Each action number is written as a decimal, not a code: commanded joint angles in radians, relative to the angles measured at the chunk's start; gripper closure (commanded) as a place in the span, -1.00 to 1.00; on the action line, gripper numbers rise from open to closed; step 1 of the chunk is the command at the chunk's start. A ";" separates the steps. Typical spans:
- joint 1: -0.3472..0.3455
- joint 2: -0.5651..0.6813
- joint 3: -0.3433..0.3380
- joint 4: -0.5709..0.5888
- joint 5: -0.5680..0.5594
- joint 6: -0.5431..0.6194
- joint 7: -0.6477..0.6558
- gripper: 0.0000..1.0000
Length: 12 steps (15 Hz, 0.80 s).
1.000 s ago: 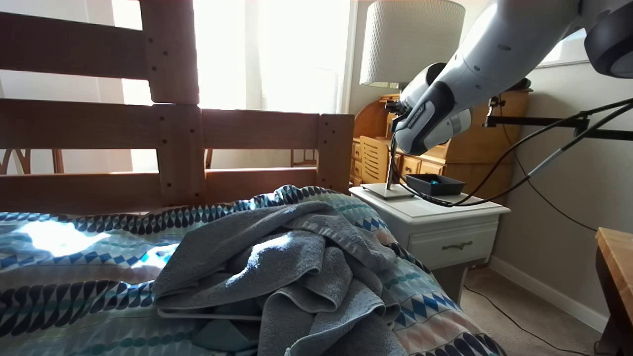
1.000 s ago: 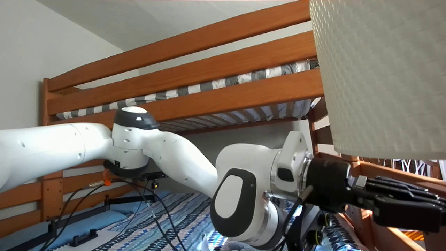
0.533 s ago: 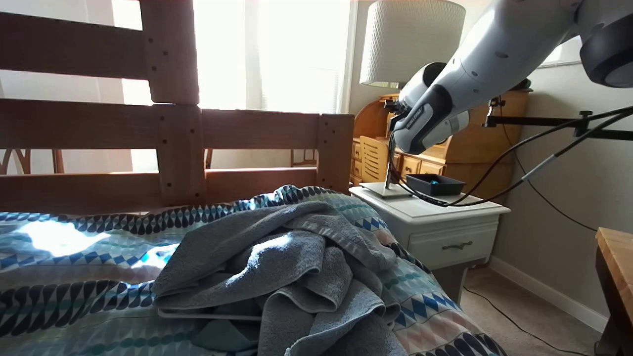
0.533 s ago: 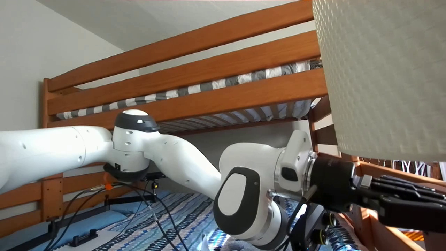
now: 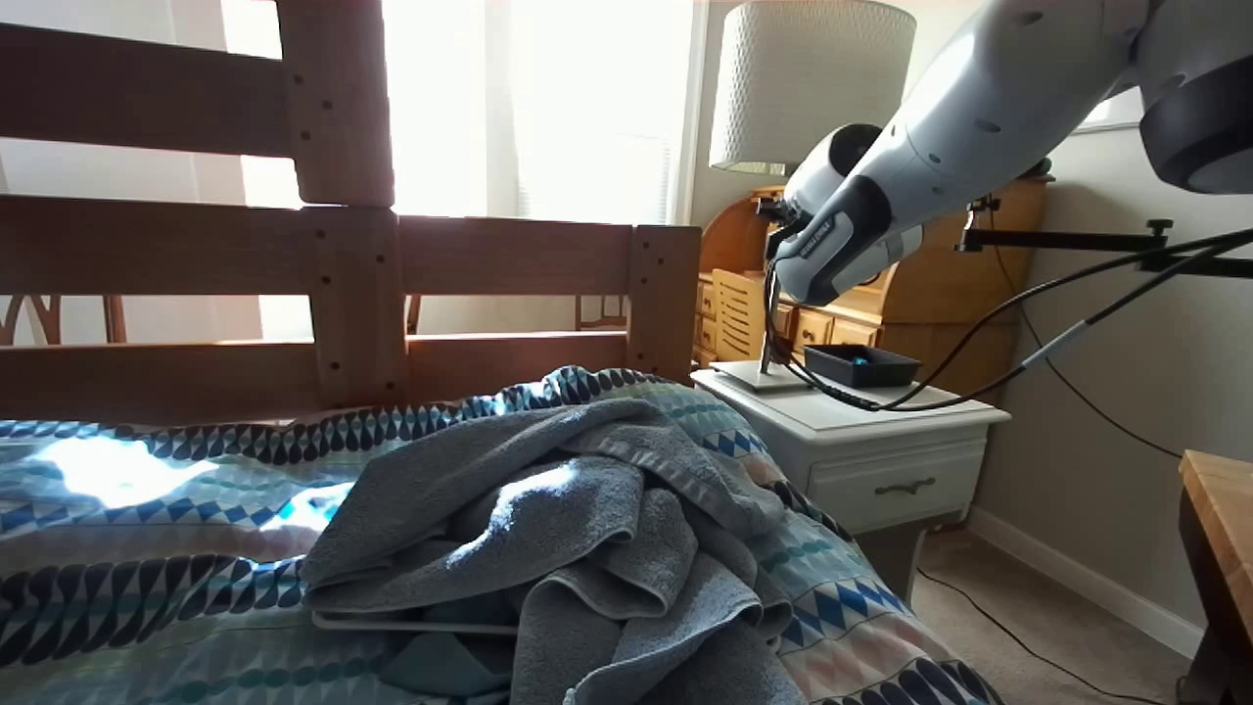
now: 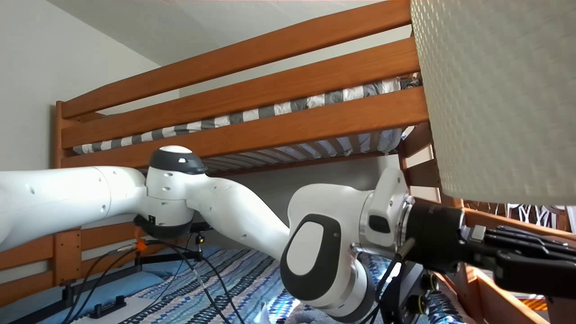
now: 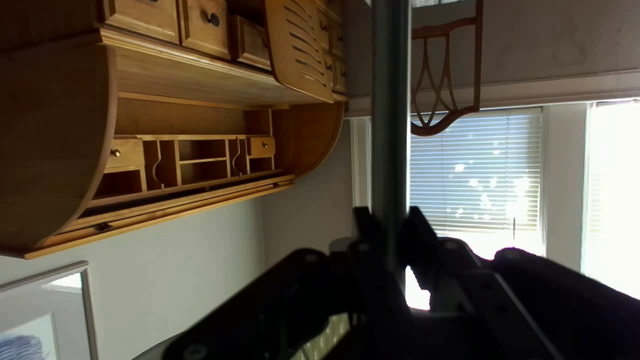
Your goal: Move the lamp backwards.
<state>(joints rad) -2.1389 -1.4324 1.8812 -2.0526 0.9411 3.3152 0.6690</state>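
Note:
The lamp's off-white cylindrical shade (image 5: 808,88) shows in an exterior view above its thin metal stem (image 5: 769,323) and flat base (image 5: 762,376), which stands on a white nightstand (image 5: 920,416). The lamp looks upright. The shade also fills the upper right of an exterior view (image 6: 499,103). In the wrist view, which stands upside down, the stem (image 7: 391,110) runs between the dark fingertips of my gripper (image 7: 390,225), which is shut on it. The gripper body also shows below the shade in an exterior view (image 6: 517,252); its fingertips are past the frame edge.
A black tray (image 5: 861,365) sits on the nightstand beside the lamp base. A wooden roll-top desk (image 5: 940,264) stands behind. Arm cables (image 5: 940,397) hang over the nightstand. A bed with a grey towel (image 5: 568,529) and wooden bunk rails (image 6: 252,121) are close by.
My gripper and the lamp have moved together a little, slightly left in an exterior view and right in an exterior view from elsewhere. The base has slid slightly on the nightstand. The arm's elbow has lowered.

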 commanded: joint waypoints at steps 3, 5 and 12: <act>0.002 -0.068 -0.064 0.033 0.021 0.029 0.019 0.90; -0.001 -0.070 -0.062 0.035 0.020 0.028 0.018 0.90; -0.002 -0.081 -0.063 0.034 0.021 0.017 0.018 0.90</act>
<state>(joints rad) -2.1413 -1.4530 1.8779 -2.0342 0.9410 3.3153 0.6690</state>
